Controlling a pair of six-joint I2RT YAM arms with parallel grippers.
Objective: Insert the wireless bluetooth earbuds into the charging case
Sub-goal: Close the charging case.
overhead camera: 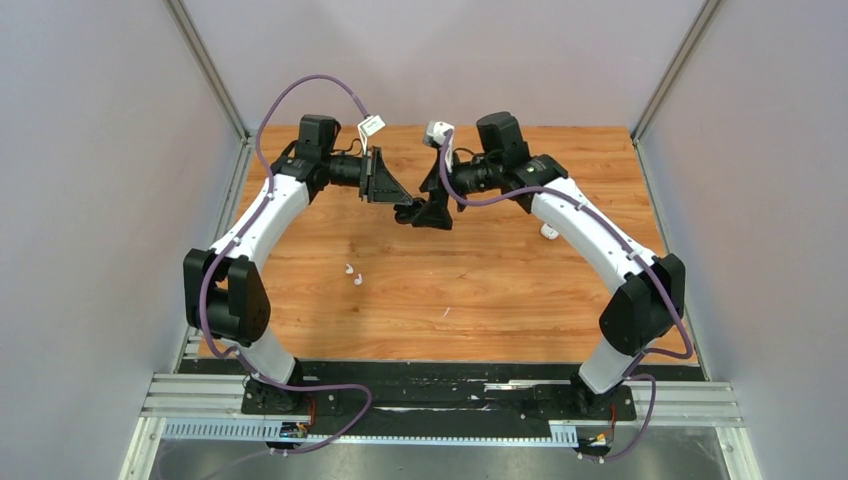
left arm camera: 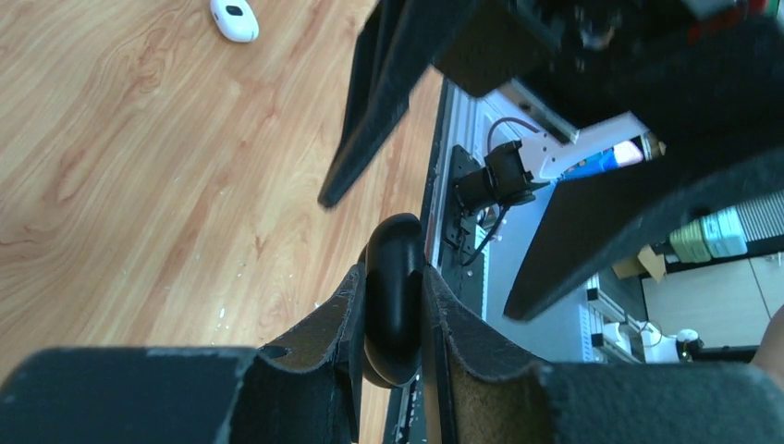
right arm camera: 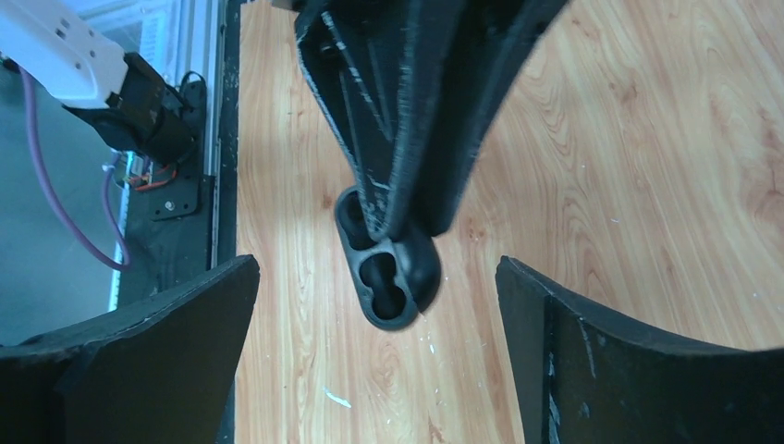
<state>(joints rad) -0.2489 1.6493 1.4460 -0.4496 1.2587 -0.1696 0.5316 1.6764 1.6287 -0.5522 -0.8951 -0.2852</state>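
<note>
My left gripper [overhead camera: 410, 212] is shut on a black charging case [left arm camera: 393, 305] and holds it above the table near the middle back. In the right wrist view the case [right arm camera: 393, 282] hangs open from the left gripper's fingers [right arm camera: 416, 120] and shows two dark hollows. My right gripper [right arm camera: 377, 268] is open and empty, with its jaws wide apart on either side of the case and not touching it. Two white earbuds [overhead camera: 353, 274] lie on the wooden table [overhead camera: 480, 300], left of centre. No black earbuds are in view.
A small white oval case [overhead camera: 548, 232] lies on the table under the right arm; it also shows in the left wrist view [left arm camera: 233, 18]. Grey walls close in the table's left, right and back sides. The arm bases stand on a black rail [overhead camera: 440, 385] at the near edge.
</note>
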